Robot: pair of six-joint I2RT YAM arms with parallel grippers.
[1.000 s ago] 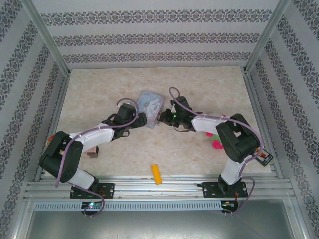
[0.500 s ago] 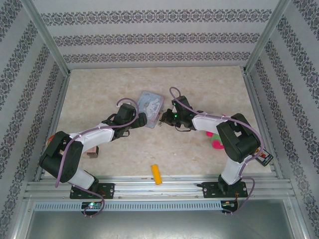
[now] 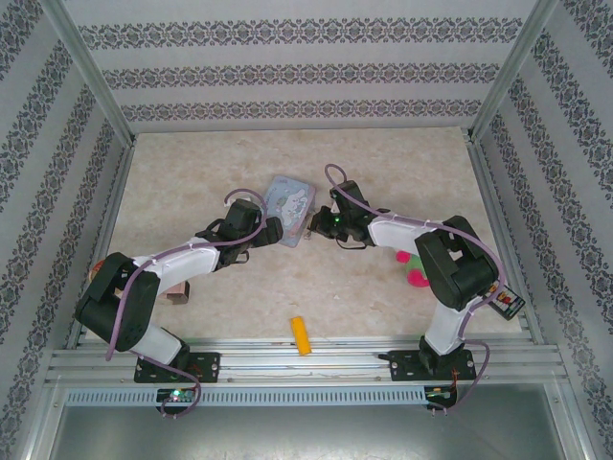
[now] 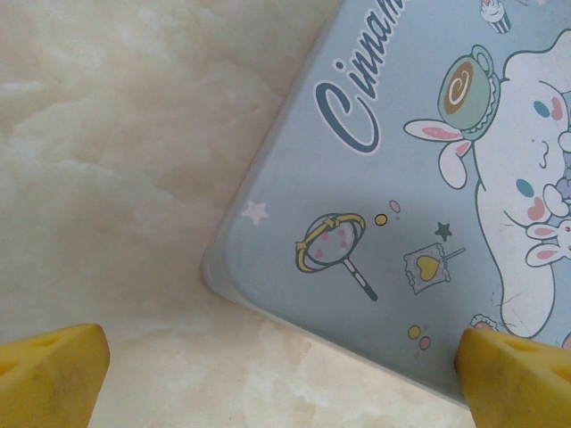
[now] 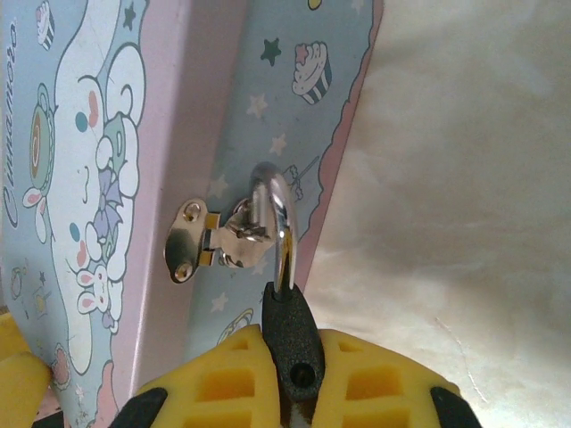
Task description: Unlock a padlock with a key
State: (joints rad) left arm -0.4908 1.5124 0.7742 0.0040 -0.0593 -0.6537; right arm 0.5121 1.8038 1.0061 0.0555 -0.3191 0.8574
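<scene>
The right gripper (image 5: 294, 373) pinches the padlock (image 5: 287, 332) by its dark body. Its shackle (image 5: 280, 223) is hooked through the hasp (image 5: 192, 251) on the side of the Cinnamoroll tin (image 4: 401, 205). The left gripper (image 4: 285, 366) has its fingers spread wide, astride the tin's corner. The step calls for a firm, level grip on the body and a braced tin. In the right wrist view the padlock's long axis runs from 6 to 12 o'clock, with the shackle pointing to 12.

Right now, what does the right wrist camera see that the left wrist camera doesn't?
Right wrist: the right tool shut on the dark padlock, whose silver loop hooks through the clasp on the side of the tin. Left wrist: the open left tool over the lid's corner, with curly writing. Both: the blue cartoon tin and the pale table.
</scene>
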